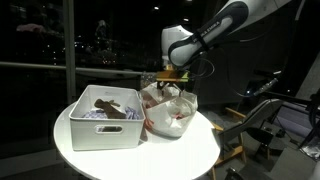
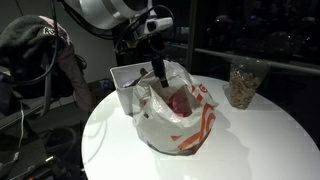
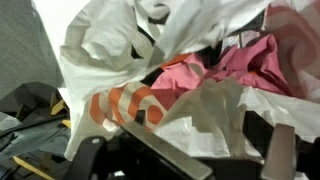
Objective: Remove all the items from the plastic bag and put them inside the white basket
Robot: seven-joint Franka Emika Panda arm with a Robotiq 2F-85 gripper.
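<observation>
The white plastic bag (image 1: 165, 115) with orange print stands open on the round table, right next to the white basket (image 1: 100, 132). It also shows in an exterior view (image 2: 180, 130) and fills the wrist view (image 3: 110, 60). A pink-red cloth item (image 3: 235, 62) lies inside it (image 2: 180, 104). My gripper (image 1: 172, 88) hangs over the bag's mouth (image 2: 160, 80). In the wrist view its fingers (image 3: 210, 150) stand apart with a fold of bag plastic between them. The basket holds brown items (image 1: 108, 108).
The round white table (image 2: 250, 140) carries a clear container of brownish pieces (image 2: 243, 85) at its far side. A chair with clothes (image 2: 40, 50) stands beside the table. Dark equipment (image 1: 275, 115) stands beside the table.
</observation>
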